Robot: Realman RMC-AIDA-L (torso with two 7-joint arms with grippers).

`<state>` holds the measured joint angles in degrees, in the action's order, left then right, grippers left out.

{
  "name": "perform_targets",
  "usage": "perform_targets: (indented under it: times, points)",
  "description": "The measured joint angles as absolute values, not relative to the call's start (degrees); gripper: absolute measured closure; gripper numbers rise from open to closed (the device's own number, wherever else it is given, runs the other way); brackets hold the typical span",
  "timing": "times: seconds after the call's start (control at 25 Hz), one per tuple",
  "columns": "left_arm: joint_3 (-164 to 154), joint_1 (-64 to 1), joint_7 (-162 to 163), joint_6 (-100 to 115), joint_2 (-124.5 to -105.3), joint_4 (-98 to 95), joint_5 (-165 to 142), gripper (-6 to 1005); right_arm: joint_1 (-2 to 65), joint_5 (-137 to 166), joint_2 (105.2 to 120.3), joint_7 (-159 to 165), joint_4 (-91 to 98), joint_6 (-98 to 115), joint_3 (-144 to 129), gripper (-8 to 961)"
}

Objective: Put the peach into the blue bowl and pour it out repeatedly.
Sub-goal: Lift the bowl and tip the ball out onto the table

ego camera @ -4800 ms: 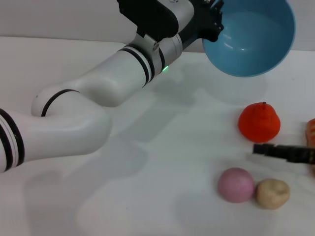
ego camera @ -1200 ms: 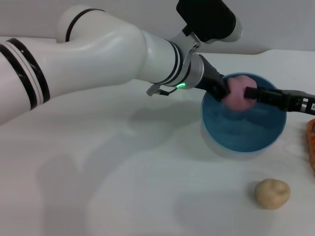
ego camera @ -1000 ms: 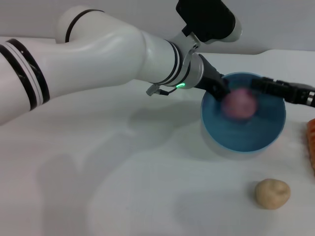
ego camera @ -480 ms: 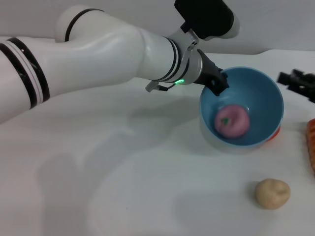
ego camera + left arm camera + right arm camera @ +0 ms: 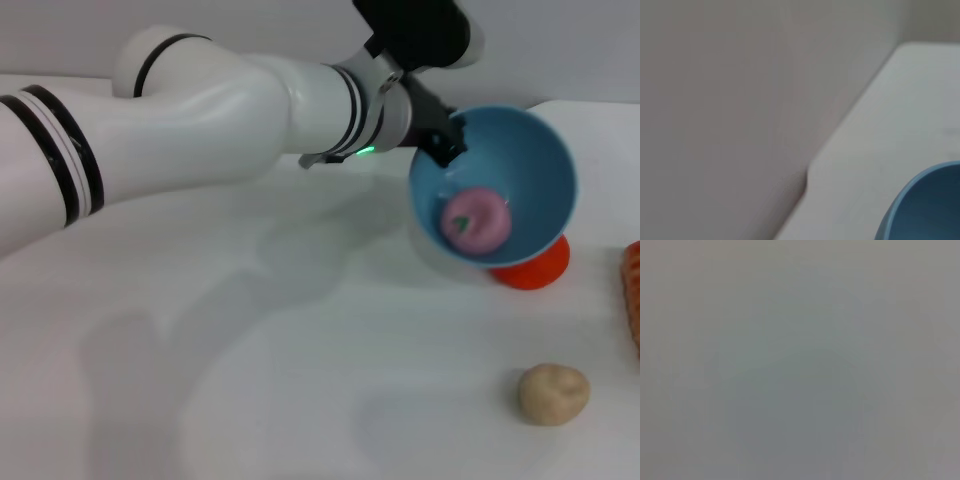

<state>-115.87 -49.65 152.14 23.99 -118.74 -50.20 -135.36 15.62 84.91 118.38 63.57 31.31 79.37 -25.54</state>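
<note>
The pink peach (image 5: 476, 219) lies inside the blue bowl (image 5: 535, 160), which is lifted off the table and tilted toward me. My left gripper (image 5: 447, 141) is shut on the bowl's far-left rim, with the white left arm reaching across from the left. A slice of the bowl's rim (image 5: 920, 210) also shows in the left wrist view. My right gripper is out of the head view, and the right wrist view shows only a plain grey surface.
An orange-red fruit (image 5: 535, 266) sits on the white table (image 5: 250, 380) just under and behind the bowl. A beige potato (image 5: 553, 393) lies near the front right. An orange object (image 5: 632, 295) shows at the right edge.
The right gripper dropped the peach into the bowl and withdrew out of view to the right. The left gripper has since moved and tilted the bowl, partly uncovering the orange-red fruit.
</note>
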Motion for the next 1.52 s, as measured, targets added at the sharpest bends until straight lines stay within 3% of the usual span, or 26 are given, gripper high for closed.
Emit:
perform_targets:
  times: [0.48,0.92,1.52]
  points:
    - [-123.3,-47.7,144.3,9.7,-118.95,-54.4,-146.6,999,13.5,83.4,118.67,43.2,13.7,74.4,-19.7,318]
    - [-129.0,-36.7,126.7,-2.9,-119.04,-59.2,-161.7,999,13.9,73.7,118.74,42.7,9.9,77.6,-18.0,319]
    - [-132.3,-33.7,109.6,-13.8,-119.09,-56.1,-161.3,999,17.1,65.0,119.00,28.7,4.7,78.1,-17.8,318]
